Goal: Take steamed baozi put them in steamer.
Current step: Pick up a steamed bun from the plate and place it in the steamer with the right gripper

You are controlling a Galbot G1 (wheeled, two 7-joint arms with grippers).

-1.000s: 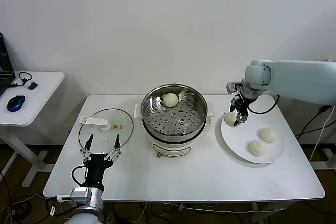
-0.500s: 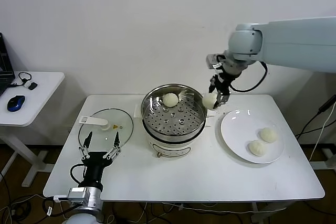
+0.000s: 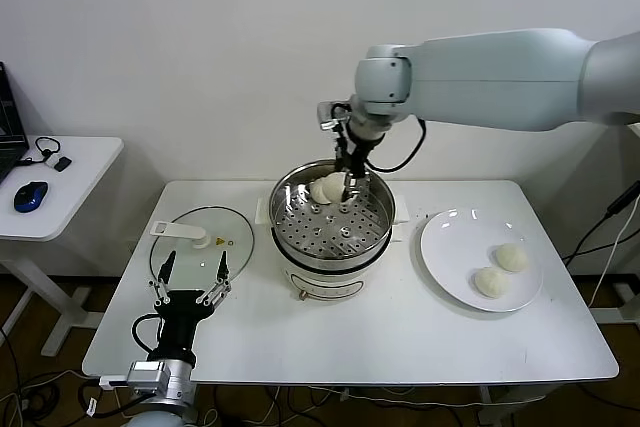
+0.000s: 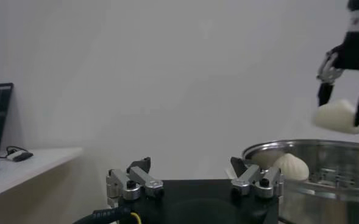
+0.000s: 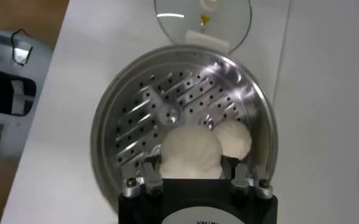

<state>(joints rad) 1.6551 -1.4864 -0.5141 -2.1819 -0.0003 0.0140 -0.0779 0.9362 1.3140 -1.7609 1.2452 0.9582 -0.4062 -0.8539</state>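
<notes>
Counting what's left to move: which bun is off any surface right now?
The bun pinched in the right gripper above the steamer; one lies inside, two on the plate.

- bright, even indoor light; soft faint shadows fall on the white table (image 3: 400, 337).
- glare glints off the steamer (image 3: 331, 215) rim.
- the left wrist view looks dimmer and soft.

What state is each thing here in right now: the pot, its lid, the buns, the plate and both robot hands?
Steamer: uncovered, one baozi on its perforated tray.
Glass lid: off, flat on the table.
Right gripper: above the steamer, shut on a second baozi.
White plate: two baozi left on it.
Left gripper: open, idle at the lid's near edge.
</notes>
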